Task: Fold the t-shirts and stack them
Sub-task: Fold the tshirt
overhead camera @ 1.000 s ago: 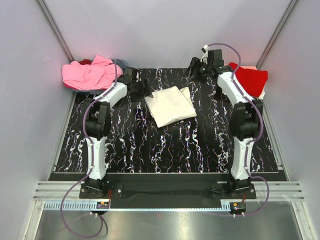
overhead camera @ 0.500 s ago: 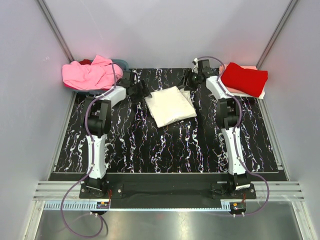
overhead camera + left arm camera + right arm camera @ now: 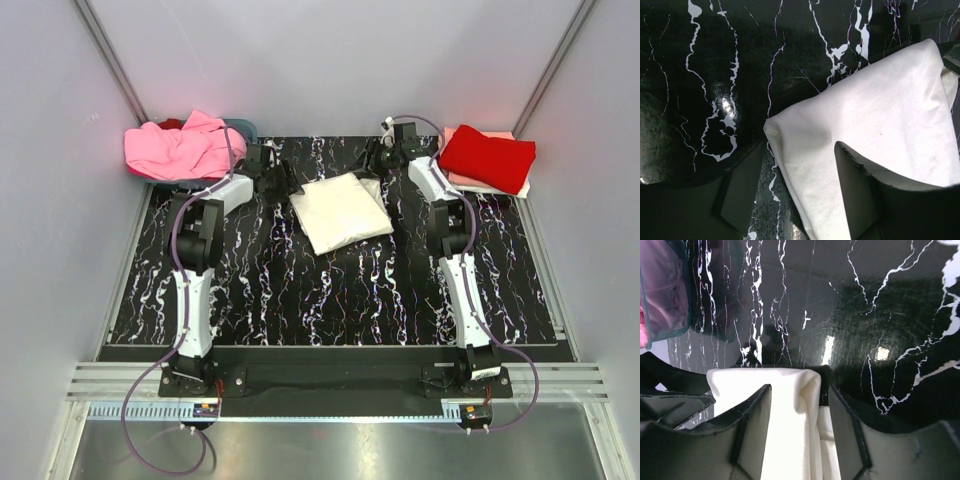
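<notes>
A folded cream-white cloth t-shirt (image 3: 342,211) lies flat between the left tool (image 3: 284,182) and the right tool (image 3: 375,158). A crumpled pink cloth t-shirt (image 3: 180,148) lies beyond the left, a folded red cloth t-shirt (image 3: 488,158) beyond the right.

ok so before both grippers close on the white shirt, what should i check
1. cream-white shirt lies folded, no loose sleeve showing: not ok, a flap sticks out at the back right
2. left gripper open, with the shirt's corner between its jaws: ok
3. right gripper open, with a folded edge between its jaws: ok
4. both grippers low enough to catch every layer: cannot tell
5. red shirt folded, with nothing lying on top of it: ok
</notes>
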`<state>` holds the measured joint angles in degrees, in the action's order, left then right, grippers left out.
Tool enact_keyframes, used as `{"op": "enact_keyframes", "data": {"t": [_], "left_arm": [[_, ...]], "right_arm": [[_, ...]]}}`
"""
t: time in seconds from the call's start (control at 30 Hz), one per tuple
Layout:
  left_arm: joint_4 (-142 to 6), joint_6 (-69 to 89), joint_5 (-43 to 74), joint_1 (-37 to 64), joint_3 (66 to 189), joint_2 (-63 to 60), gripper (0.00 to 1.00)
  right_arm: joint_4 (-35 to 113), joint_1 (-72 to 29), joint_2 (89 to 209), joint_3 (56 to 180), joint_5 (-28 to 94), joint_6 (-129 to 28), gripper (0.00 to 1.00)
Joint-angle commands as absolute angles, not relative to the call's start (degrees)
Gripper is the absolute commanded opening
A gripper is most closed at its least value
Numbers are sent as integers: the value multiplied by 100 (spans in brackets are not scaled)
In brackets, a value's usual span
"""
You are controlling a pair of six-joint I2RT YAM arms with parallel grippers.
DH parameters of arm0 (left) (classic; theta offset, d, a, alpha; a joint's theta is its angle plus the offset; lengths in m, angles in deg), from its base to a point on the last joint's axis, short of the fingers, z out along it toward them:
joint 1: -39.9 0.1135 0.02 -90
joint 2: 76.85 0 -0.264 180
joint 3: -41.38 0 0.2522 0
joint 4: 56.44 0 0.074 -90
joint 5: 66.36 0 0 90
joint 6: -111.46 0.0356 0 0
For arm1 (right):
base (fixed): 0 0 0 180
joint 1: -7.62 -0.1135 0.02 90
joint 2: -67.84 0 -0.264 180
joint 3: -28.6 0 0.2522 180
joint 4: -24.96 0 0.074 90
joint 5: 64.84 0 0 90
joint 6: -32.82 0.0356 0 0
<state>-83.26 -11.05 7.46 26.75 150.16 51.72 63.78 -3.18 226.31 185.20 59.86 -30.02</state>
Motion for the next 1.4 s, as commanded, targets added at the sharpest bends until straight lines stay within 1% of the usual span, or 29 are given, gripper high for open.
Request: {"op": "enact_keyframes", "data": {"t": [0.0,0.07,0.1,0.13,0.2,0.23,0.3,0.33,0.4,0.43,0.47,0.57,0.8,1.07,1.2,1.27,1.37], "left_arm": [[-8179,-992,685,2680,15234,5366,62],[-8206,-992,650,2680,15331,5428,60],[-8215,-992,650,2680,15349,5454,57],[-8224,-992,650,2680,15375,5463,55],[-8250,-1009,633,2680,15428,5489,49],[-8259,-1000,624,2680,15445,5524,44],[-8311,-1000,641,2680,15533,5559,34],[-8303,-992,633,2680,15568,5577,26],[-8303,-992,633,2680,15621,5586,17],[-8277,-992,624,2680,15639,5577,9],[-8276,-992,606,2680,15639,5569,7],[-8119,-965,545,2680,15508,5411,6],[-7408,-842,439,2663,14840,4577,6],[-7081,-702,308,2584,14426,3934,7],[-7029,-798,79,2540,14610,4091,8],[-7055,-798,-43,2487,14943,4232,8],[-7204,-772,-193,2391,15383,4487,9]], "right_arm": [[6044,-336,22745,18764,6356,-2791,53],[6008,-336,22832,18816,6409,-2686,50],[6000,-354,22876,18834,6497,-2668,47],[6008,-362,22903,18913,6515,-2633,42],[6000,-389,22947,18922,6498,-2641,36],[5930,-415,22938,18879,6489,-2642,33],[5824,-424,22877,18791,6489,-2642,24],[5658,-433,22842,18668,6515,-2598,22],[5534,-442,22693,18545,6533,-2598,17],[5438,-433,22623,18388,6533,-2606,16],[5393,-433,22465,18308,6542,-2633,14],[5200,-433,22044,17886,6559,-2755,14],[4962,-433,21076,16954,6735,-2949,14],[5287,-442,20022,16163,6306,-3406,15],[5498,-424,19678,15794,5866,-3669,14],[5560,-389,19564,15635,5725,-3740,14],[5657,-328,19458,15539,5663,-3837,7]]}}
